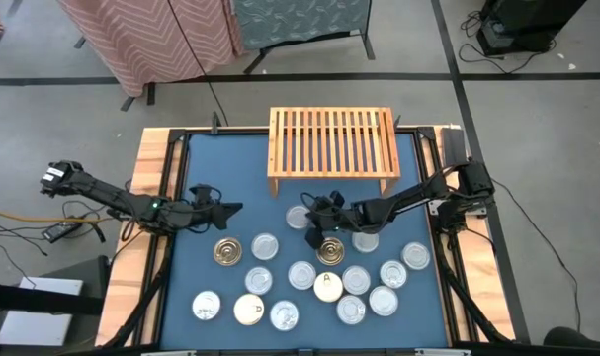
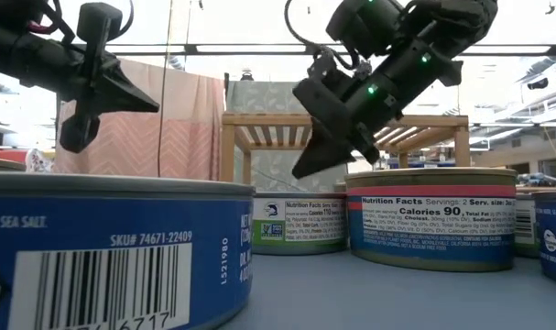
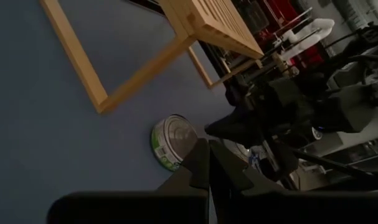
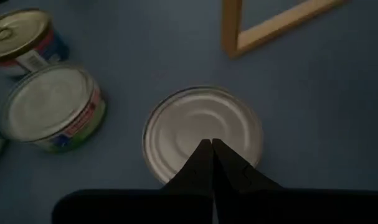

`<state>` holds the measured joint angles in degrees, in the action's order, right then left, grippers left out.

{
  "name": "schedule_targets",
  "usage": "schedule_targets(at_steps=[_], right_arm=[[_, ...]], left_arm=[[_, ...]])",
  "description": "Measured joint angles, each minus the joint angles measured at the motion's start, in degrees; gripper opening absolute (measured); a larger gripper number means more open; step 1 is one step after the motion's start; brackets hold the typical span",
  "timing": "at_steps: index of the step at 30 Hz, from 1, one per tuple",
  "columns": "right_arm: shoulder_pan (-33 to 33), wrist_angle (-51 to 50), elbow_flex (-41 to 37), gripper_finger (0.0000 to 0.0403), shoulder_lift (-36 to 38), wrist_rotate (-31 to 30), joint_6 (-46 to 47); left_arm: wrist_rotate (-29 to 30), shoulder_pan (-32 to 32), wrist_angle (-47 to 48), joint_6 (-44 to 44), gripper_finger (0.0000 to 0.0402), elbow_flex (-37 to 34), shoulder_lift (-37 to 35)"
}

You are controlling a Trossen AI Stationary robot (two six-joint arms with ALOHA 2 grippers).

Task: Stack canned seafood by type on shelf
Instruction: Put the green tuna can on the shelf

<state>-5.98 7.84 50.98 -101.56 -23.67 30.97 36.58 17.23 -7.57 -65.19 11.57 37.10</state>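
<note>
The fingers of the right gripper (image 1: 313, 235) are closed, empty, above a silver tin (image 4: 202, 132) before the empty shelf (image 1: 332, 141); unopened, the tin could be knocked away.

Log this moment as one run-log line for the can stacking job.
left gripper: shut, empty, waiting left | right gripper: shut, empty, above silver-topped can | shelf: no cans on top | cans: all on table
</note>
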Motion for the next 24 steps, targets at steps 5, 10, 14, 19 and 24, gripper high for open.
schedule_targets(at_steps=[5, 10, 14, 19, 24], right_arm=[[2.3, -5.5, -0.1, 0.0000, -1.3, -1.1, 3.3], [3.7, -4.1, 0.1, 0.0000, -2.8, 1.4, 3.4], [3.8, -2.4, 1.1, 0.0000, -5.3, 3.9, 3.4], [2.6, -0.8, 3.8, 0.0000, -8.4, 7.1, 1.5], [2.5, -0.4, 7.4, 0.0000, -9.9, 10.3, -1.4]], left_arm=[[0.0, 0.0, -0.3, 0.0, 0.0006, 0.0, 0.0], [0.0, 0.0, -0.3, 0.0, 0.0006, 0.0, 0.1], [0.0, 0.0, -0.3, 0.2, 0.0006, 0.0, 0.5], [-0.1, 0.0, -0.3, 0.3, 0.0007, 0.0, 0.8], [-0.2, 0.0, -0.3, 0.3, 0.0007, 0.0, 1.1]])
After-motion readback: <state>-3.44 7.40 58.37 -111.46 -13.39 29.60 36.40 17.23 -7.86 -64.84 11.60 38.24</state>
